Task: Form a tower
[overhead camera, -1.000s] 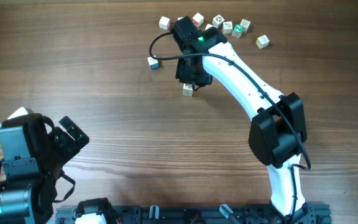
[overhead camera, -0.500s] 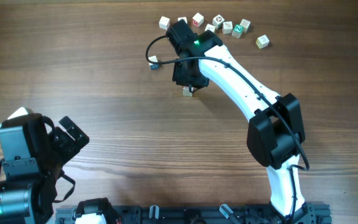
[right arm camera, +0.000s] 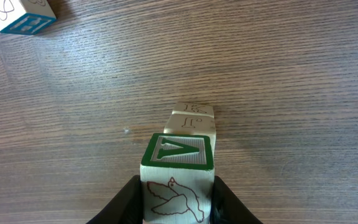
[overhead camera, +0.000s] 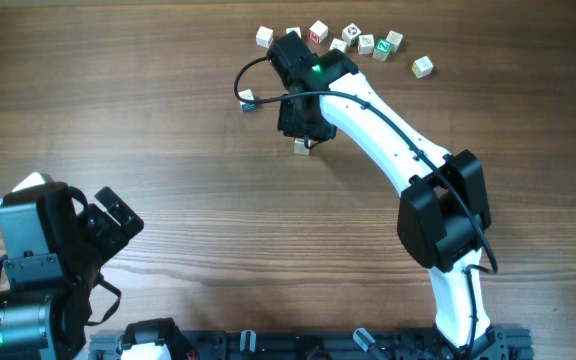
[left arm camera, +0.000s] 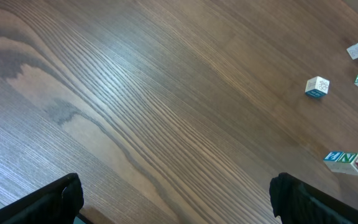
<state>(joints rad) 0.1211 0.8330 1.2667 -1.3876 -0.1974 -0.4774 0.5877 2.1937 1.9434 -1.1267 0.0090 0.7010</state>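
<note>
One tower (right arm camera: 192, 119) just beyond the cube (right arm camera: 178, 154) in right claw (right arm camera: 178, 198).

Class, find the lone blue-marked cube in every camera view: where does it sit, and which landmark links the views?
Overhead: blue-marked cube upper centre, left of the right hand.
Left wrist: right side, above mid-height.
Right wrist: top-left corner, partly cropped.
Shared landmark: the tower beneath the green-framed cube in the right hand.
</note>
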